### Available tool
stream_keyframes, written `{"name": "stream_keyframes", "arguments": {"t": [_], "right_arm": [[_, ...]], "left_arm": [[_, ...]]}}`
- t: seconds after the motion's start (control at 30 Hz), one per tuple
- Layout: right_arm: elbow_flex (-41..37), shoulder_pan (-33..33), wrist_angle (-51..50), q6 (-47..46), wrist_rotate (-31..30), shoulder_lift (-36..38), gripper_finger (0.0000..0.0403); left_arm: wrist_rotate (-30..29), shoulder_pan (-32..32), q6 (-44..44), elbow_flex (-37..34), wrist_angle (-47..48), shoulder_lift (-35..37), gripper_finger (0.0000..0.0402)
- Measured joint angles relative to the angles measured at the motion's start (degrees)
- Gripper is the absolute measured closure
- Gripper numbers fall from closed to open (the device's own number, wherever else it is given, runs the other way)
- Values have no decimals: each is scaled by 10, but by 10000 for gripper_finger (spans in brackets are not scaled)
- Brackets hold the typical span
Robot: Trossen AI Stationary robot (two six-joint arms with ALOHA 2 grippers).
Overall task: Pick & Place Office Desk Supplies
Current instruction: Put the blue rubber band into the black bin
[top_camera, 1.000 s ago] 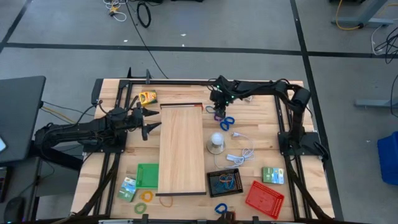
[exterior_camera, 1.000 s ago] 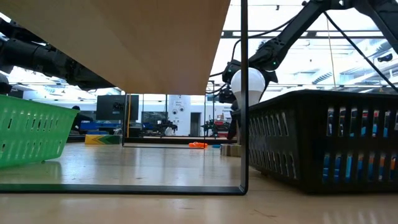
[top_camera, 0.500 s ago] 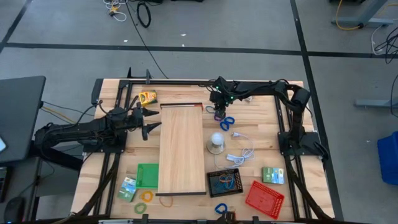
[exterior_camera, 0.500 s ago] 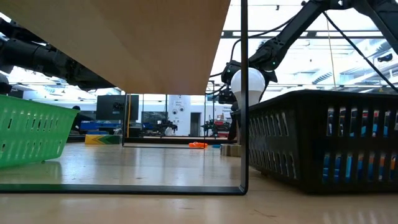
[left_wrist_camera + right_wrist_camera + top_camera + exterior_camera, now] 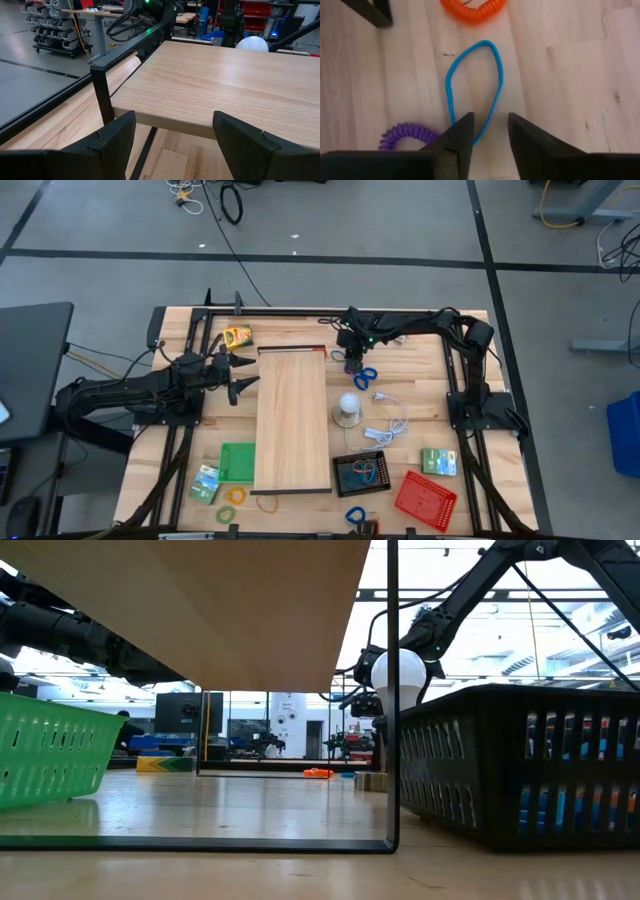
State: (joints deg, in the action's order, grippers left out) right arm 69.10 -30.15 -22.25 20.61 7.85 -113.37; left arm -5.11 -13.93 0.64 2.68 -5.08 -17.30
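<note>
While the black tray (image 5: 360,473) holds bands, the right gripper (image 5: 489,131) stands slightly parted.

Two dark jointed arms, black cables along the links, green indicator light, angular black fingers (image 5: 462,137)

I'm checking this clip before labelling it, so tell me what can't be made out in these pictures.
- Right gripper: the right wrist view shows its tips over the blue band, but not whether they grip it.
- Purple coil: partly hidden behind a finger in the same view.
- Black mesh tray: in the low view its wall hides the contents.
- Green card box: print too small in the high view.
</note>
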Motion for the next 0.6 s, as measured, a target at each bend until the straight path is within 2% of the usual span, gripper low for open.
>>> {"name": "stream_keyframes", "arguments": {"t": [0.2,0.37,0.6], "right_arm": [[0,14,1,20,-10,0,389],[0,23,0,21,-20,0,398],[-1,38,-12,2,-79,13,401]], "left_arm": [[0,0,0,0,0,0,129],[0,0,0,0,0,0,129],[0,0,-1,0,0,0,129]]}}
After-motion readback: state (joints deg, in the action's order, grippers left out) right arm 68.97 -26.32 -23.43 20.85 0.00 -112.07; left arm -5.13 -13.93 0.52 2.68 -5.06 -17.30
